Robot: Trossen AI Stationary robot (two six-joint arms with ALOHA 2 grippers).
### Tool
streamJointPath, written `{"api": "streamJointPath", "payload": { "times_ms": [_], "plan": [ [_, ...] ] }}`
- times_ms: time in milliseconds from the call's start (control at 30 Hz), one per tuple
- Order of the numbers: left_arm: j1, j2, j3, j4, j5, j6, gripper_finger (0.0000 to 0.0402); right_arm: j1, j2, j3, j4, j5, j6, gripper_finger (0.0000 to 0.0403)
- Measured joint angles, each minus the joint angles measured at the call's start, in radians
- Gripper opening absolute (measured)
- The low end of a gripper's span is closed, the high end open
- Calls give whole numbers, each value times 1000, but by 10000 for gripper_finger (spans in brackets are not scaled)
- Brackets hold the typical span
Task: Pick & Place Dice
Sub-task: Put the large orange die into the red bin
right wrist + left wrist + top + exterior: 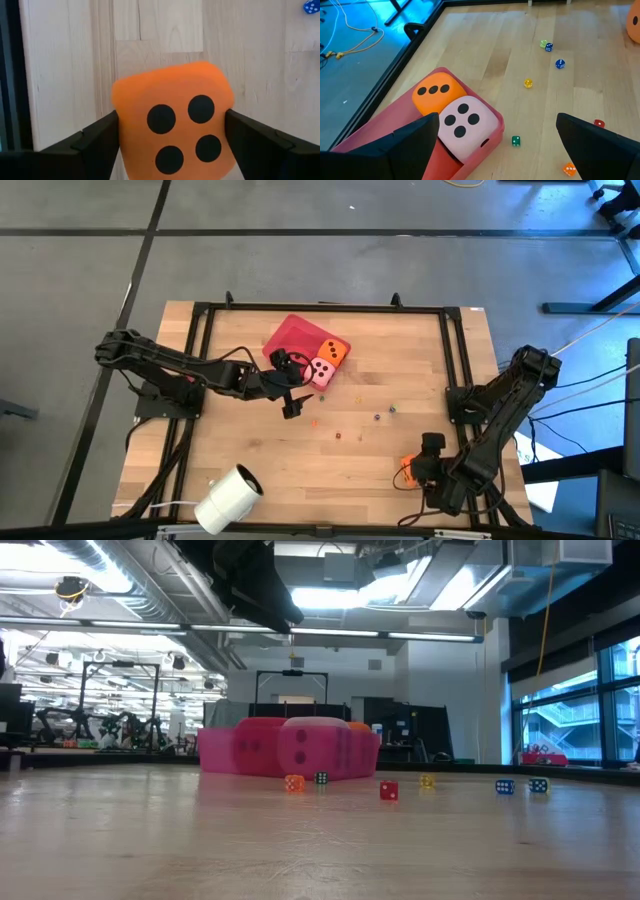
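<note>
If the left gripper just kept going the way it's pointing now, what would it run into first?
Probably bare table between the open fingers. The left gripper points past the red tray, with the pink die and orange die off to one side. Small coloured dice lie farther ahead, though depth is unclear.

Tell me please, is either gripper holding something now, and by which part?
The right gripper has an orange die between its fingers, at two opposite side faces; a firm grip cannot be told. The left gripper is open and holds nothing.
</note>
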Motion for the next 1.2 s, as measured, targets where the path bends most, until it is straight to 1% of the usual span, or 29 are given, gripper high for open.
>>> {"api": "streamJointPath", "payload": {
  "times_ms": [200, 300, 467, 533, 633, 700, 800, 1200],
  "plan": [
    [0, 0, 0, 0, 0, 0, 400, -17, 10, 56, -20, 49, -21, 320],
    [0, 0, 0, 4, 0, 0, 400, -43, 7, 108, -27, 116, -57, 315],
    [0, 0, 0, 48, 0, 0, 400, -93, 6, 137, -37, 213, -152, 296],
    [0, 0, 0, 52, 0, -1, 400, -115, 7, 136, -46, 193, -146, 283],
    [-4, 0, 0, 52, 3, -33, 400, -150, 7, 136, -31, 62, -105, 269],
    [-5, 0, 0, 52, 19, -46, 400, -164, 6, 136, -20, 11, -55, 267],
    [-5, 0, 0, 52, 45, -49, 400, -180, 6, 136, 2, -3, -14, 273],
    [-5, 0, 0, 52, 68, -54, 400, -211, 4, 138, 20, -19, -91, 348]
  ]
}}
